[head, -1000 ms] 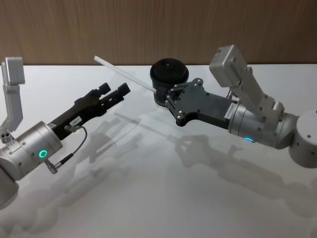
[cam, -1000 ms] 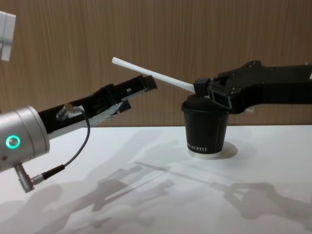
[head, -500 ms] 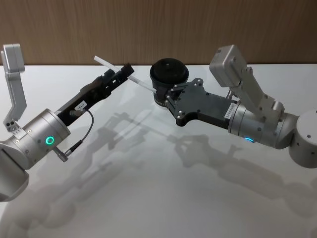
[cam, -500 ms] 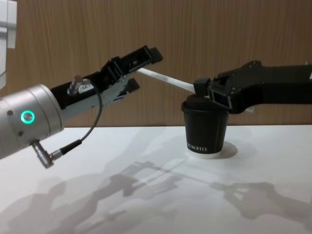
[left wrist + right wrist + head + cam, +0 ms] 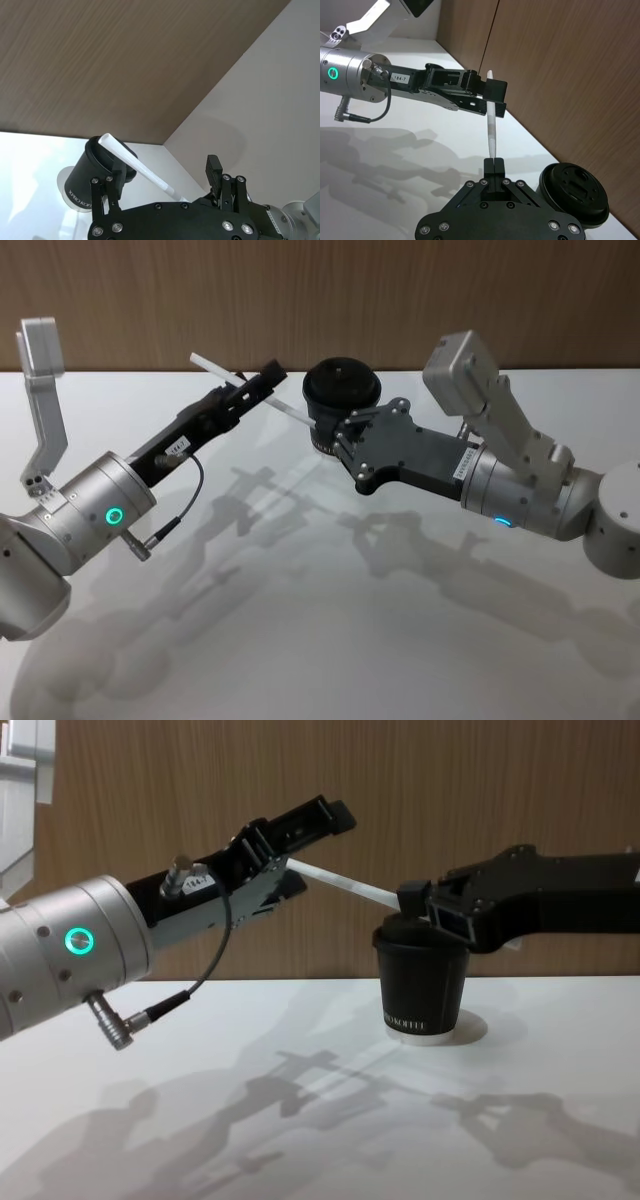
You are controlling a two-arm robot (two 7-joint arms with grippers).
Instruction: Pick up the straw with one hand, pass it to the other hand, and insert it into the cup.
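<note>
Above the cup (image 5: 420, 982), right claw (image 5: 412, 900) is pinching the straw (image 5: 345, 884) by its low end, holding it tilted up toward the robot's left. Left claw (image 5: 316, 852) is straddling the high end, fingers spread. Left wrist view is showing cup lettering (image 5: 80, 197) "XPRO KOF", the rest hidden. Right wrist view is showing a "184-7" tag (image 5: 400, 78) on left claw.

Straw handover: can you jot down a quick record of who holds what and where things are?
straw: in the air, slanting
cup: upright on the table, lid on, nothing inserted
right gripper: shut on the straw's end nearest the cup
left gripper: open, straddling the straw, not clamping
</note>
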